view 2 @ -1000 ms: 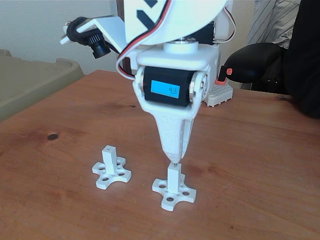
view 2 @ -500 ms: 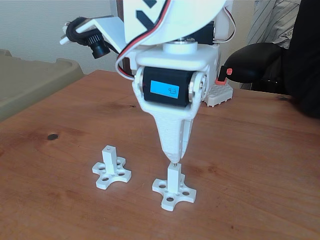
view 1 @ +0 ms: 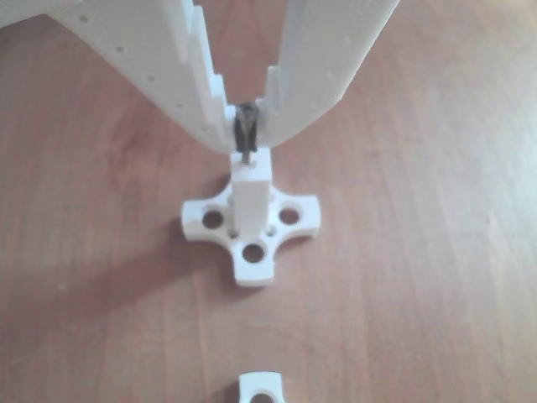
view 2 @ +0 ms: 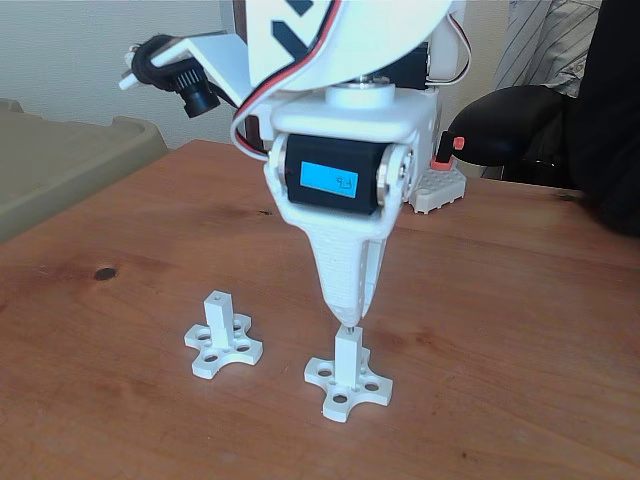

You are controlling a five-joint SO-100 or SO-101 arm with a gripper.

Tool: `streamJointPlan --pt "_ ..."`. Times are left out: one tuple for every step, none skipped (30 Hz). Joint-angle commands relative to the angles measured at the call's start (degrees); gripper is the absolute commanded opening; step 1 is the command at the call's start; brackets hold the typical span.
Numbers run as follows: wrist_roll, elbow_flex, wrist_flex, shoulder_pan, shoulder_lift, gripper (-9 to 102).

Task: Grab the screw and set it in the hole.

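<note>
Seating screw (view 1: 246, 134) into hole atop white post (view 1: 251, 191): we see claw (view 1: 247, 126) pinched shut on it, tip touching post's end face. We judge: keep shank upright, press straight down, then part fingers slowly. Second post (view 2: 219, 317) stands apart on counter (view 2: 500, 330).

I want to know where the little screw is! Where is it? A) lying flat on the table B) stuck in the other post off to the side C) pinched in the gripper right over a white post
C: the screw is pinched upright in the gripper, its tip at the top of the white post.
</note>
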Motion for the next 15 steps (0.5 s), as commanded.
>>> streamJointPlan --pt "-0.6 -2.9 -0.9 0.9 0.4 -4" --pt "-0.6 -2.9 -0.9 1.0 0.4 -4" --pt "-0.6 -2.9 -1.0 1.0 0.4 -4" --pt "-0.6 -2.9 -1.1 1.0 0.4 -4" --pt "-0.6 -2.9 -1.1 1.1 0.4 -4" --pt "-0.7 -3.0 -1.1 1.1 0.4 -4" --pt "-0.7 -3.0 -1.2 1.1 0.4 -4" --pt "-0.8 -3.1 -1.3 1.3 0.3 -4" --pt "-0.9 -3.2 -1.4 1.5 0.1 -4" --pt "-1.0 -3.3 -1.6 1.6 0.0 -4" --pt "-1.1 -3.3 -1.8 1.8 -0.1 -4" --pt "-1.1 -3.3 -1.9 2.0 -0.2 -4" --pt "-1.2 -3.4 -1.9 2.1 -0.2 -4" --pt "-1.2 -3.4 -2.0 2.1 -0.3 -4" --pt "-1.2 -3.4 -2.0 2.1 -0.3 -4"
